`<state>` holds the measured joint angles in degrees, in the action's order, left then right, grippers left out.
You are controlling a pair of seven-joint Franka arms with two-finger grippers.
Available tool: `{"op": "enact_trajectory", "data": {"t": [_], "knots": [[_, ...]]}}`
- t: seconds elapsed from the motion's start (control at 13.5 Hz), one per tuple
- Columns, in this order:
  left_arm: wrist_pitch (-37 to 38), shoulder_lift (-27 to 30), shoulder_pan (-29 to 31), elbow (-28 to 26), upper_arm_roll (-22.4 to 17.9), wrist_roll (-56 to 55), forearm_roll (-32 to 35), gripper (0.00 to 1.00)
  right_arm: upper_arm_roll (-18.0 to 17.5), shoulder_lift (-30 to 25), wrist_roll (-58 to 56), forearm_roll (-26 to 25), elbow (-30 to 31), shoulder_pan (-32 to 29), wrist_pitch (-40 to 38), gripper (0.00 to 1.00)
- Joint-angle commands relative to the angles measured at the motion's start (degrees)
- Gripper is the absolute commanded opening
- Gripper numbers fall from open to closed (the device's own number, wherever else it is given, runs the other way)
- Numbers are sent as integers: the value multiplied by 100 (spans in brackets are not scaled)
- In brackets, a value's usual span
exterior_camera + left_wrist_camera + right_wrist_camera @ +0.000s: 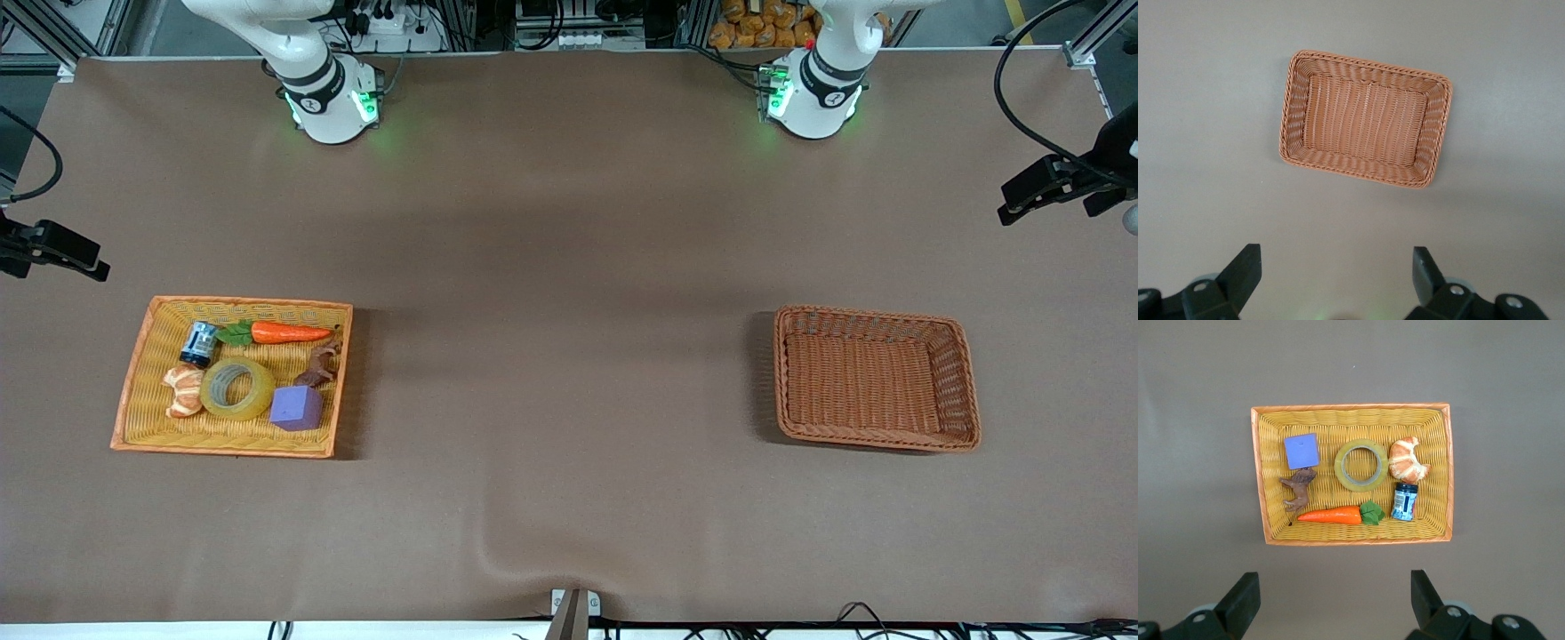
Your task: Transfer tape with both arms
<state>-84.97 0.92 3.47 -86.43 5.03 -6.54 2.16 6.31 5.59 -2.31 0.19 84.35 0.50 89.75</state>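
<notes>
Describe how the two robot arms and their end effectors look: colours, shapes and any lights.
Both arms are white and rounded, with dark bands at the joints and green lights at the bases: right arm, left arm. The left end effector and right end effector each have two black, wedge-shaped fingers.

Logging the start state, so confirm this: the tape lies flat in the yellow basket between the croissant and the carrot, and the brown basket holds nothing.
One detail is wrong. The tape lies flat in the yellow basket between the croissant and the purple cube, not the carrot, as the right wrist view shows. The brown basket indeed holds nothing.
</notes>
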Motion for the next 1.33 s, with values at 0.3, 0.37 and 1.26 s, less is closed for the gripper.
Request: {"op": "enact_trajectory", "data": {"t": [0.3, 0.37, 1.26], "knots": [[68, -206, -4, 178, -19, 364, -84, 100, 63, -154, -33, -19, 152, -7, -71, 100], [68, -250, 5, 213, -19, 373, -93, 100, 63, -154, -33, -19, 152, -7, -80, 100], [77, -277, 22, 65, -55, 153, -225, 100, 63, -111, -42, 210, 170, -15, -89, 100]]}}
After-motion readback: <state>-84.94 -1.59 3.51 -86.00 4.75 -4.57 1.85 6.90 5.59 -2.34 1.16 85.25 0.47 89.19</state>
